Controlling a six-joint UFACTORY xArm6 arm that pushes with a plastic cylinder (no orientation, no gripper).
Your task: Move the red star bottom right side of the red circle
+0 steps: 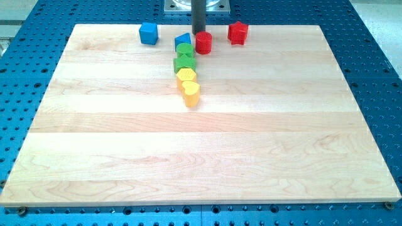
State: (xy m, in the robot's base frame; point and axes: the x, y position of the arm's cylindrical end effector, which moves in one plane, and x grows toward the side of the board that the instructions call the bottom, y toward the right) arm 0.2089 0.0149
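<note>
Since the red star (237, 32) looks small, rigid and light, it should slide easily, best pushed on its upper-right flank. It lies to the view's right of the red circle (203, 43), slightly higher. My tip (200, 32), no hand, sits just behind the circle.

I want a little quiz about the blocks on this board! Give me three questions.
1. True or false: the red star touches the red circle.
2. How many yellow blocks are there?
3. Where is my tip? A) just above the red circle in the view B) beside the blue cube C) at the board's bottom edge

Key: 1. False, a gap separates them, with the star at upper right. 2. Two, in the column below the green blocks. 3. A.
</note>
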